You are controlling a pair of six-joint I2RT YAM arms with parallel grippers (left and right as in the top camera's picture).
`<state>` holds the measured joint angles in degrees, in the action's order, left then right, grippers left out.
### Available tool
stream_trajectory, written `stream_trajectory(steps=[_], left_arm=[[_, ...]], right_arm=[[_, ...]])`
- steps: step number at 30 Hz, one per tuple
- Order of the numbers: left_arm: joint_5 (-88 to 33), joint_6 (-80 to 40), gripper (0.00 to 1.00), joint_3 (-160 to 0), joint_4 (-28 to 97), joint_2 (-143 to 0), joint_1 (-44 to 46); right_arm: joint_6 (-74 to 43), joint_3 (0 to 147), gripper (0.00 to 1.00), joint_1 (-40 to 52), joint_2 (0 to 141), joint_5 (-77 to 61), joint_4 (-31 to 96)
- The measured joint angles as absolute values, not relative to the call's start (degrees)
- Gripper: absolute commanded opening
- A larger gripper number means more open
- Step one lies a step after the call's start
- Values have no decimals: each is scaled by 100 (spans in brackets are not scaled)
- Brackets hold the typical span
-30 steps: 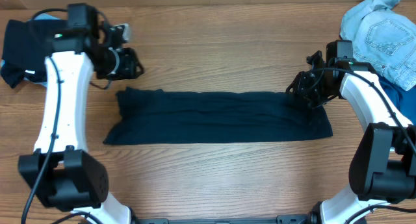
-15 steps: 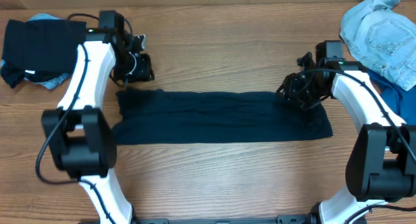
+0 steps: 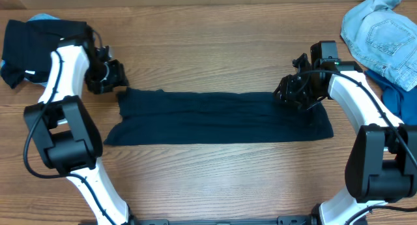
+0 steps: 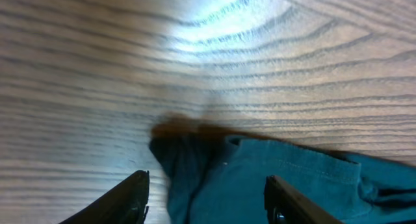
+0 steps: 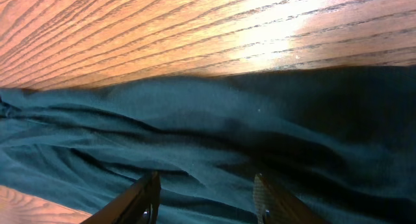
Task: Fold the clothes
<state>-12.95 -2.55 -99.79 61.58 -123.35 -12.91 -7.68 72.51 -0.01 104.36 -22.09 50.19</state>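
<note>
Bare table [image 3: 215, 49] wood along both long edges of navy shirt [image 3: 218, 117], a wrinkled strip at ctr. L gripper [image 4: 207, 188] at far-L corner, R gripper [image 5: 205, 195] over far-R edge. Both jaws apart, empty.

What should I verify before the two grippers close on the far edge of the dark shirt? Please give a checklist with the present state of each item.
1. The left gripper is open: ok.
2. The right gripper is open: ok.
3. The shirt has its far left corner between the left gripper's fingers: not yet.
4. The right gripper is over cloth near the far edge: ok.
5. Fingertips touch the cloth: cannot tell.
6. The black piece and pale denim lie apart from the shirt: ok.
</note>
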Motion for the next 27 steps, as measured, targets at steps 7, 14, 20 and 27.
stream_trajectory(steps=[7, 14, 20, 27], left_arm=[[-1763, 198, 58, -9979, 5942, -12613, -1321], [-1894, 274, 55, -9979, 5612, -12929, -1273], [-1916, 270, 45, -9974, 5570, -12936, -1273], [-1931, 244, 25, -9902, 5559, -12936, -1247]], right_arm=[[-768, 7251, 50, -1, 10436, -2206, 5183], [-770, 7251, 50, 1, 10436, -2206, 5205], [-770, 7251, 50, -1, 10436, -2206, 5192], [-768, 7251, 50, 1, 10436, -2206, 5162]])
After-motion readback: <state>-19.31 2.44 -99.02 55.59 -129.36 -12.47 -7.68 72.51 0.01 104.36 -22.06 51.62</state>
